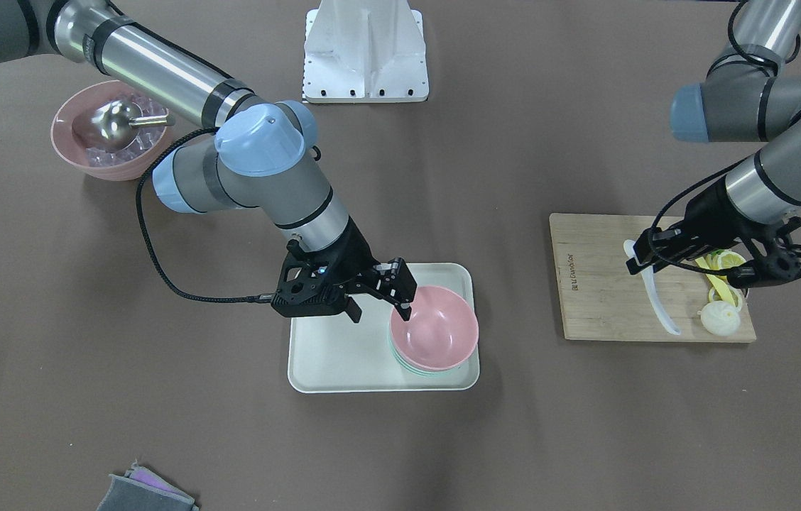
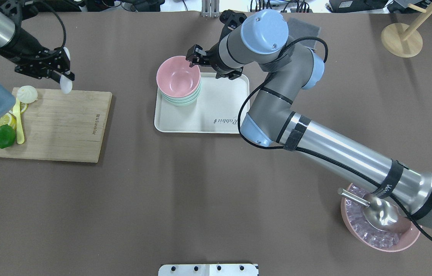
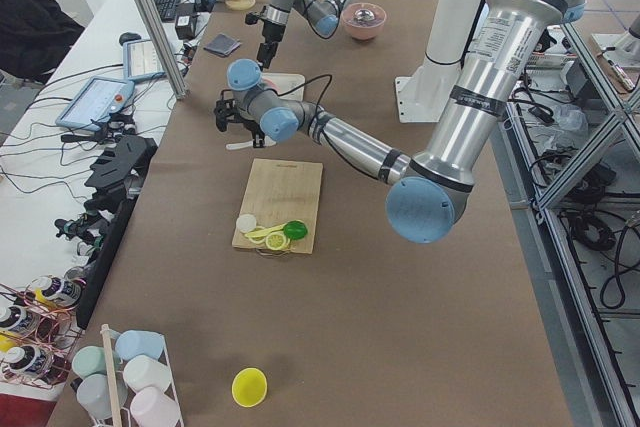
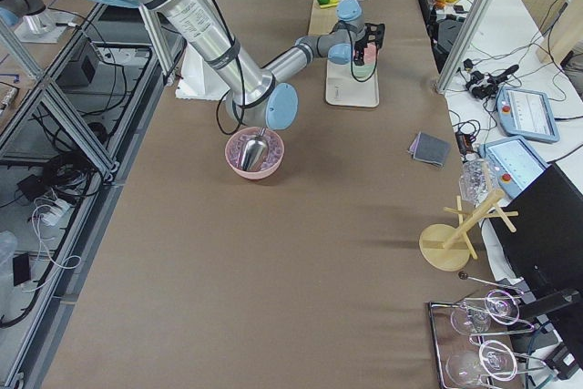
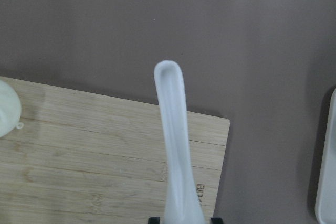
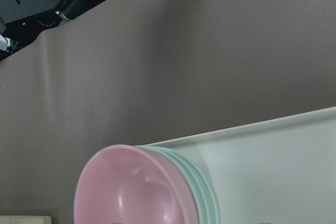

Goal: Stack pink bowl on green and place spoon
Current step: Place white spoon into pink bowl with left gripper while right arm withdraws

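Note:
The pink bowl point(image 2: 178, 76) sits nested on the green bowls point(image 2: 183, 100) at the far left corner of the white tray point(image 2: 216, 111). My right gripper point(image 1: 380, 310) is open. Its jaws are above the pink bowl's point(image 1: 436, 330) rim, clear of it. The right wrist view shows the pink bowl point(image 6: 131, 192) on the green rims point(image 6: 205, 192). My left gripper point(image 2: 61, 65) is shut on a white spoon point(image 2: 66, 82), held above the far edge of the cutting board point(image 2: 63, 126). In the left wrist view the spoon point(image 5: 173, 145) points away from the gripper point(image 5: 184, 220).
The board carries a white bun point(image 2: 27, 93), lemon slices, a lime point(image 2: 4, 136) and a yellow spoon. A pink bowl of ice point(image 2: 378, 237) with a metal scoop point(image 2: 382, 216) stands near right. A grey cloth point(image 1: 145, 493) and a wooden stand point(image 2: 401, 38) lie far off.

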You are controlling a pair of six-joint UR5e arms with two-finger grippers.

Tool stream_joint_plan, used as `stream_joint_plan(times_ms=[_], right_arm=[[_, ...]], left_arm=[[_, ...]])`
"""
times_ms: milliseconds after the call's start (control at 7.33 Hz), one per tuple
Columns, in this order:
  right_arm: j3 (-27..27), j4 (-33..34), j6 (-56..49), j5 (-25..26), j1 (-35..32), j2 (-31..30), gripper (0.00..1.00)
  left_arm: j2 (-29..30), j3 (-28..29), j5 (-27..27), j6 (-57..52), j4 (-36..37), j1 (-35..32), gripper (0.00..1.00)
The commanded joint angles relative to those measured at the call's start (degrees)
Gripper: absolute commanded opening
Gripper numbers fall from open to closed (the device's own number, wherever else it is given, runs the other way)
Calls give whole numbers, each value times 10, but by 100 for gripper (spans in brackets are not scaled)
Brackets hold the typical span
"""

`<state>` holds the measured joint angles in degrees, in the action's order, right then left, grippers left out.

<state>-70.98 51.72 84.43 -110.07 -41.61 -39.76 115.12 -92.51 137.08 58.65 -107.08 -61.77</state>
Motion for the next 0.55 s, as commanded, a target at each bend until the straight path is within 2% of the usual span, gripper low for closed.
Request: stream_joint_plan(times_ms=[0, 136, 273, 409], right_arm=[[-36, 4, -82, -85, -56, -55, 100], [-60, 5, -160, -94, -70, -97, 100], [-64, 2, -183, -94, -80, -116, 100], [-64, 3, -217, -93, -89, -128, 100]], left_arm=[[126, 61, -6, 69, -9, 44, 0], [193, 134, -56, 72, -46, 66, 0], [205, 165, -108, 83, -89, 94, 0], [212, 183, -125, 86, -114, 104, 0]])
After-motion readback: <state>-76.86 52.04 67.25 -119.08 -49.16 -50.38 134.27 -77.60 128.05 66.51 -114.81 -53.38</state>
